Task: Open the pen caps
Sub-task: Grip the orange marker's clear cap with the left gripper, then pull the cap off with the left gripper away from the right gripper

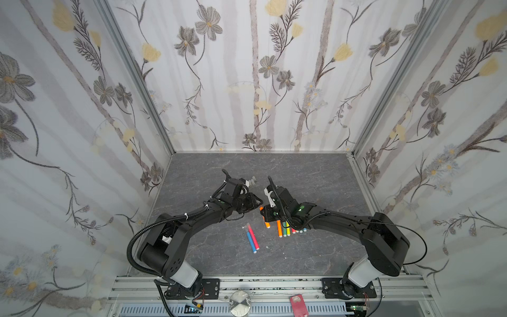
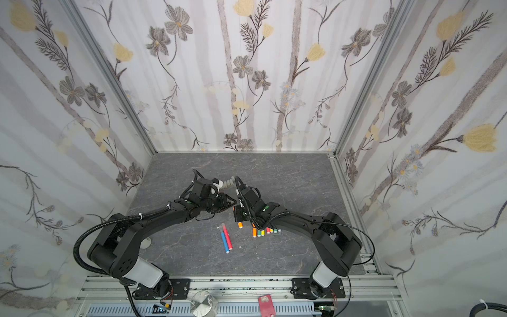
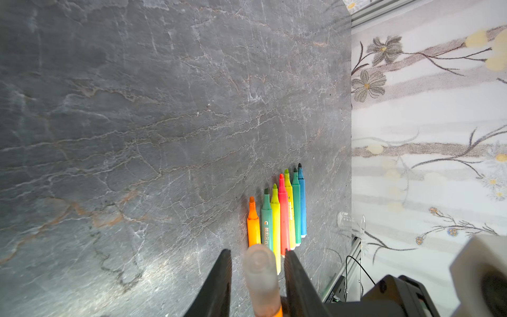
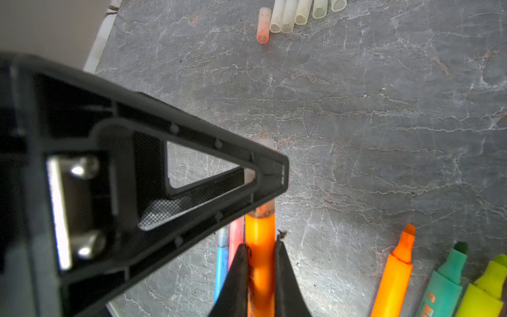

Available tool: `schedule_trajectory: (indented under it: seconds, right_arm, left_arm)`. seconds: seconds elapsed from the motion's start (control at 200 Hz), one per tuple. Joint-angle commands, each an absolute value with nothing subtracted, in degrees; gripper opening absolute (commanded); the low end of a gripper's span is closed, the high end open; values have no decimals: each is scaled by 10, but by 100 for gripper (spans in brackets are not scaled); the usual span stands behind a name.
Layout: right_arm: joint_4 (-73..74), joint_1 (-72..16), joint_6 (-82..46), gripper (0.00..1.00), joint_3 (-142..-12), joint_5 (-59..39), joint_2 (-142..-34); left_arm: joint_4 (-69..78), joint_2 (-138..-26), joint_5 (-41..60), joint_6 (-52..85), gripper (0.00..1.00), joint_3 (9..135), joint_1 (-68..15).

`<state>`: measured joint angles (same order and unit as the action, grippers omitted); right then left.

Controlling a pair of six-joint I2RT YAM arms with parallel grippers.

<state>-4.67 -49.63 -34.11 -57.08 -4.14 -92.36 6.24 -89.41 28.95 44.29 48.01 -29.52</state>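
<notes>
My right gripper [image 4: 260,252] is shut on the barrel of an orange pen [image 4: 260,238] and holds it above the table. Its frosted pen cap [image 3: 259,274] is still on and sits between the jaws of my left gripper [image 3: 259,254], with a narrow gap showing on each side. In both top views the two grippers [image 1: 259,205] [image 1: 264,216] meet mid-table. A blue pen [image 1: 251,240] and a pink pen [image 1: 253,236] lie capped below. Several uncapped pens [image 3: 277,216] lie in a row. Several loose pen caps [image 4: 290,15] lie in a row farther back.
The floor is dark grey slate [image 1: 301,175], walled in by flowered panels on three sides. A clear glass beaker [image 3: 352,223] stands by the right wall. On the front rail sit a round metal knob [image 1: 240,302] and a red object [image 1: 298,302].
</notes>
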Motion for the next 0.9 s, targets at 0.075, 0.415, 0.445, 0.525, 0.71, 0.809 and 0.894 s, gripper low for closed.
schedule_trajectory:
  seconds: [0.075, 0.415, 0.445, 0.525, 0.71, 0.809, 0.894]
  right_arm:
    - [-26, -495, -347, 5, -567, -42, -918]
    - [-16, -492, -349, 5, -557, -42, -918]
    - [-15, -491, -350, 5, -556, -41, -918]
    - [-13, -491, -350, 5, -553, -42, -918]
    - [7, -489, -351, 18, -538, -46, -904]
    - [41, -488, -354, 29, -516, -50, -889]
    - [81, -485, -356, 32, -491, -57, -877]
  left_arm:
    - [94, -900, 290, 456, 24, 486, -300]
    - [112, -914, 299, 469, 15, 488, -313]
    - [113, -914, 299, 470, 14, 488, -314]
    - [118, -913, 303, 474, 8, 488, -315]
    - [139, -913, 320, 501, 0, 484, -315]
    - [135, -910, 318, 518, 0, 485, -316]
    - [137, -907, 316, 535, 0, 483, -315]
